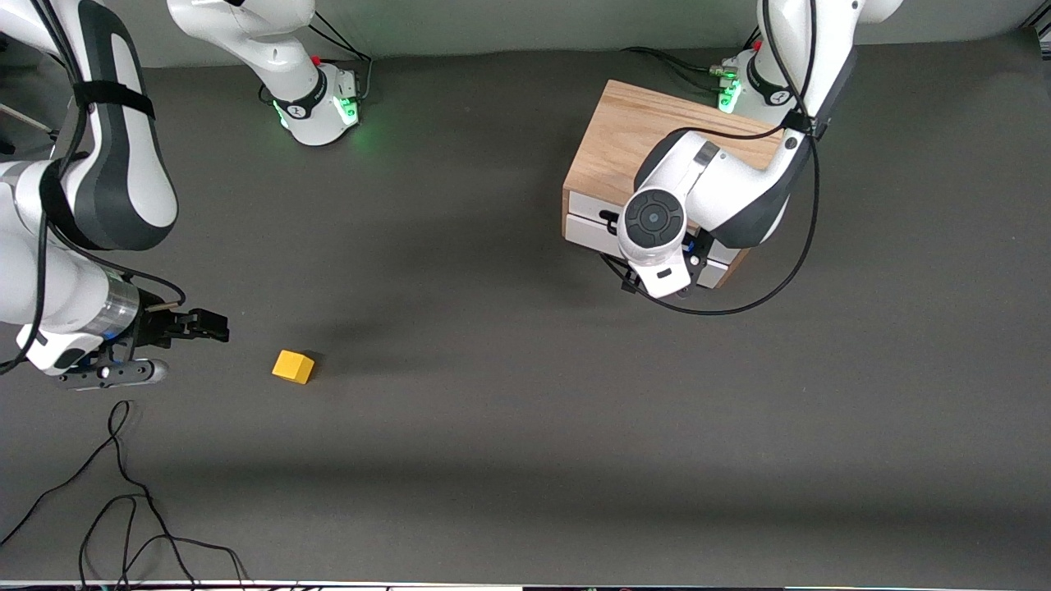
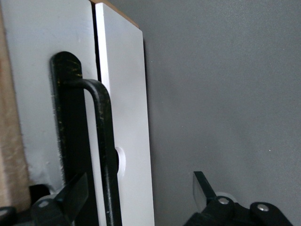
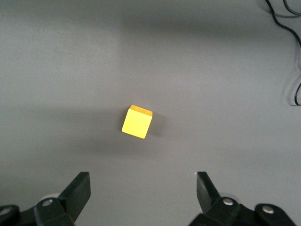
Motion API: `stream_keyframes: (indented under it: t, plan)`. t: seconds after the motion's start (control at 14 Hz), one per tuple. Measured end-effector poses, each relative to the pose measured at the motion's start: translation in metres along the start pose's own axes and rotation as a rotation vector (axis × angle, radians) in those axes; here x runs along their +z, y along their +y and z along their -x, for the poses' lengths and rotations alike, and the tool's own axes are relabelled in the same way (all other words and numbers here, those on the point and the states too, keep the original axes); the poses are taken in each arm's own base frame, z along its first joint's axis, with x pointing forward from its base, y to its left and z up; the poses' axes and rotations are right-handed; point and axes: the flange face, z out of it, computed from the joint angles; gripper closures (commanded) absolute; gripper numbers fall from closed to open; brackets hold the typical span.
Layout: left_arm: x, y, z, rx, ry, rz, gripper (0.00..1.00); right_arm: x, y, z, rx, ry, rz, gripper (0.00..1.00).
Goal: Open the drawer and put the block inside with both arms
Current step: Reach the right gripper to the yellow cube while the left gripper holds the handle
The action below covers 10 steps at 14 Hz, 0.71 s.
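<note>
- Loose black cables (image 1: 123, 501) lie nearest the front camera, at the right arm's end of the table; I see them near the right gripper's (image 1: 197, 327) approach path, a snag risk.
- Yellow block (image 1: 293, 366) sits on the table, well apart from the cabinet (image 1: 632, 131); right gripper jaws spread wide, empty, near the block, not yet over it.
- Left gripper (image 2: 136, 193) at the drawer (image 2: 124, 117) front, jaws open, straddling the black bar handle (image 2: 101, 141). Drawer looks shut.
- Risk: an off-centre closure could slip off the bar.
- Left wrist view shows handle alignment; front view hides it under the arm.
</note>
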Motion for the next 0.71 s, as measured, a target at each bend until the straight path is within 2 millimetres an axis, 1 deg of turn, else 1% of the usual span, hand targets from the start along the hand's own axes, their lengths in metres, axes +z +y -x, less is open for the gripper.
stream_keyframes:
  t: [0.14,0.36,0.5,0.57,0.71]
  plan:
    - [0.000,0.001,0.000,0.000,-0.001,0.007,0.00,0.004,-0.001,-0.002,-0.002,0.002,0.001,0.00]
    - [0.002,0.004,0.000,0.002,-0.004,0.022,0.00,0.004,-0.002,-0.002,-0.003,0.002,0.001,0.00]
    - [0.011,0.008,0.000,0.008,0.003,0.020,0.00,0.005,-0.002,-0.004,-0.003,0.012,0.002,0.00]
    - [0.017,0.010,0.000,0.009,0.004,0.016,0.00,0.009,-0.002,-0.006,-0.004,0.020,0.003,0.00]
    - [0.022,0.012,0.000,0.010,0.004,0.010,0.00,0.023,-0.004,-0.012,-0.007,0.033,0.006,0.00]
